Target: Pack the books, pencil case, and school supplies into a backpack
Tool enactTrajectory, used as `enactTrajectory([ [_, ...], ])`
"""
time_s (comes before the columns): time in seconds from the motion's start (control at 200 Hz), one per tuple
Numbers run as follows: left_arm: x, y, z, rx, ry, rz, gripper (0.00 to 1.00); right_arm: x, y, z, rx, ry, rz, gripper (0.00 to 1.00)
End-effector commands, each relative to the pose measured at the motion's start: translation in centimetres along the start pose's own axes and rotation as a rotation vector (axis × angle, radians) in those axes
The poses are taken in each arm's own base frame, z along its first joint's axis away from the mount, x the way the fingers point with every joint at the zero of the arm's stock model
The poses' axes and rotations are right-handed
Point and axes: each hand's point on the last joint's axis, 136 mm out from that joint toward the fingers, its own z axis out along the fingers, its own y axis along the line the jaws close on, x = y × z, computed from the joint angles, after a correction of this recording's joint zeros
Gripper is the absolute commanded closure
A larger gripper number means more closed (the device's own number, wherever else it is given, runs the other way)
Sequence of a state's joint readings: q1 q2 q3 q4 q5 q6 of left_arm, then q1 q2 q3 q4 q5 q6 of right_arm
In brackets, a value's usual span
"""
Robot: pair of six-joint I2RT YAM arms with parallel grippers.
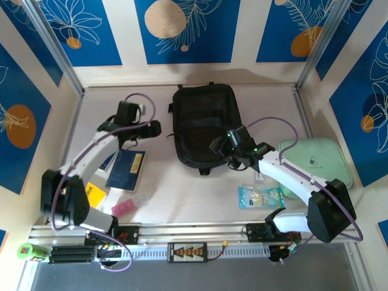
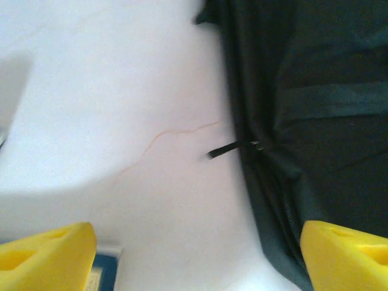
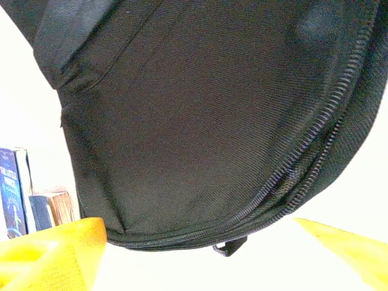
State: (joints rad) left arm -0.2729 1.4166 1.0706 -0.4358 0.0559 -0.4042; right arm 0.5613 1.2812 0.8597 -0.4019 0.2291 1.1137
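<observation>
Top external view: the backpack lies flat on the surface, bracketed by both arms. The left fingers sit just beside its left edge and the right fingers hover over its near right corner. Both pairs are spread wide with nothing between them.

Seen from the left wrist, a zip pull sticks out from the bag's side just ahead of the left fingers. That placement probably is just on the way to the books. From the right wrist, the zip line ahead of the right fingers looks open, so the bag seems ready to take things.

The dark blue book and yellow book lie behind the left fingers, under that arm. The mint-green case waits well behind the right fingers.
</observation>
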Motion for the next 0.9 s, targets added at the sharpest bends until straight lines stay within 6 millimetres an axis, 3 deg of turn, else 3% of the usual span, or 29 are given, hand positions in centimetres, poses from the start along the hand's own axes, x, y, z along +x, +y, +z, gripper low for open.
enactTrajectory([
  [0.0, 4.9, 4.5, 0.2, -0.117, 0.074, -0.11, 0.05, 0.0, 1.9, -0.5, -0.015, 0.004, -0.132, 0.16],
  [0.145, 9.1, 7.7, 0.5, -0.154, 0.148, -0.211, 0.01, 0.5, 5.6, -0.5, -0.079, 0.007, -0.238, 0.1],
  [0.325, 12.2, 9.1, 2.2, -0.168, 0.232, -0.293, 0.03, 1.4, 8.5, -0.3, -0.108, 0.033, -0.298, 0.1],
  [0.42, 13.2, 8.9, 3.4, -0.132, 0.212, -0.337, 0.06, 1.8, 8.9, 0.1, -0.106, 0.047, -0.3, 0.1],
  [0.69, 14.5, 4.7, 4.9, 0.031, 0.261, -0.496, 0.12, 2.1, 8.4, 1.0, -0.063, 0.065, -0.268, 0.12],
  [0.895, 12.0, -1.0, 5.1, 0.201, 0.211, -0.574, 0.12, 2.7, 9.5, 1.7, -0.071, 0.112, -0.304, 0.13],
])
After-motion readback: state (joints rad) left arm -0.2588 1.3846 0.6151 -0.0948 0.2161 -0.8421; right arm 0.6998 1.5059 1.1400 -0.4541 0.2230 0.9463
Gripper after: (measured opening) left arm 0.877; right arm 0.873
